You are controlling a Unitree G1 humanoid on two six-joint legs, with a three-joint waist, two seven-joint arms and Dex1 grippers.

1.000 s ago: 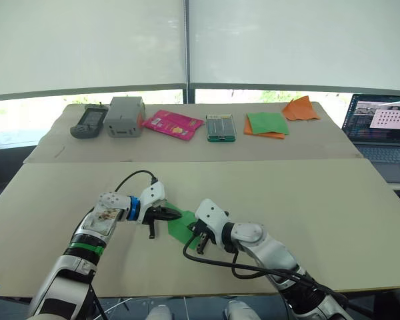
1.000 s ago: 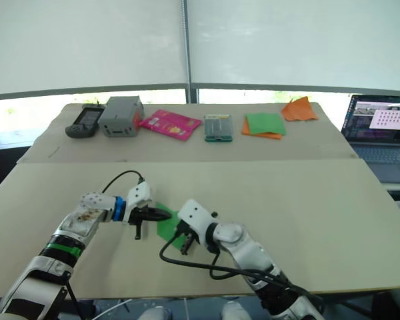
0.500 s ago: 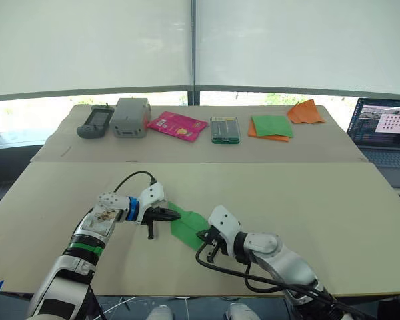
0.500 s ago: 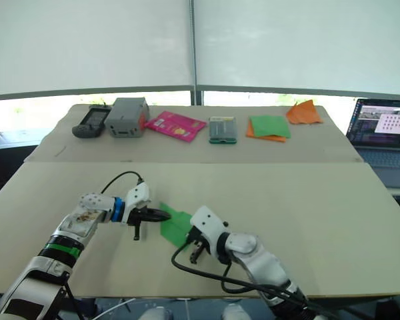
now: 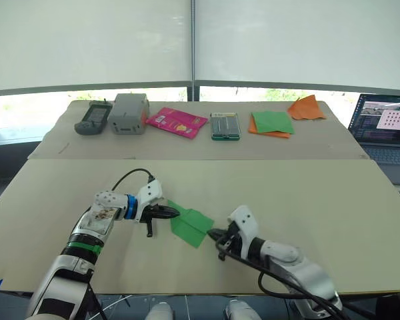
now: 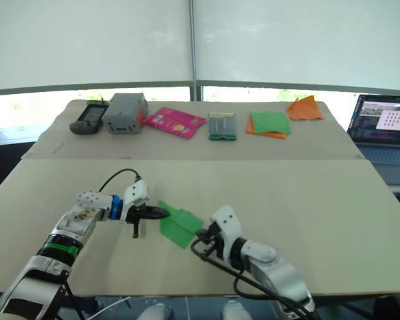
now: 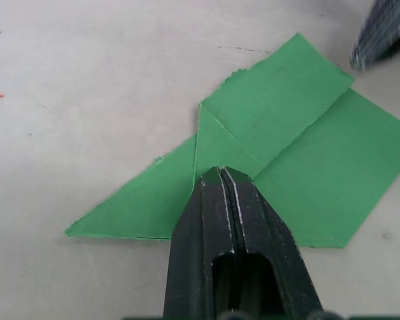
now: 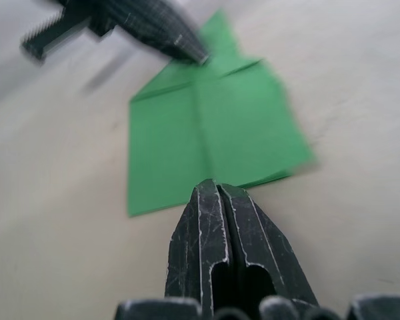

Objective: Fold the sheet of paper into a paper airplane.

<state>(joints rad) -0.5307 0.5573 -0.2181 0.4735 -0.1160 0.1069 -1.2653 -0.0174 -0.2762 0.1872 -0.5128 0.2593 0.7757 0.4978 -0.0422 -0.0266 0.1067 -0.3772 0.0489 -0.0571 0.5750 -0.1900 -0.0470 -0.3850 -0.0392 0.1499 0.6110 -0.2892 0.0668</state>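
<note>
Both grippers meet a partly folded green sheet on the near table.

The sheet of paper (image 5: 190, 225) lies flat (folded flaps meeting at a crease). The left gripper (image 7: 221, 175), fingers pressed together, rests its tip on the sheet near the crease. The right gripper (image 8: 217, 189), also closed with nothing held, sits at the sheet's opposite edge.

One folded green sheet (image 5: 189, 225) lies on the near table, between two grippers, left (image 5: 175, 213) and right (image 5: 213, 233). On the far table: one handheld device (image 5: 92, 119), one grey box (image 5: 127, 114), one pink packet (image 5: 176, 123), one green case (image 5: 225, 126), one green-and-orange stack (image 5: 269, 124), one orange piece (image 5: 307, 108). One laptop (image 5: 385, 127) stands at right.
</note>
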